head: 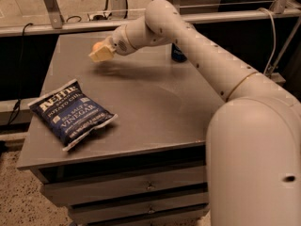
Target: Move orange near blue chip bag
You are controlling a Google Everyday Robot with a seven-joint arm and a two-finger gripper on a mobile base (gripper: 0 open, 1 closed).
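The orange [97, 46] sits between the pale fingers of my gripper [100, 53], with only its top showing. The gripper is shut on it and holds it just above the far left part of the grey table [155, 102], casting a shadow below. The blue chip bag [73, 113], dark blue with white "sea salt & vinegar" lettering, lies flat near the table's front left corner, well in front of the gripper and apart from it.
A small blue soda can [178, 54] stands at the back of the table, mostly hidden behind my arm [207, 55]. My arm's large base [254, 164] fills the right foreground. Drawers sit under the tabletop and a rail runs behind the table.
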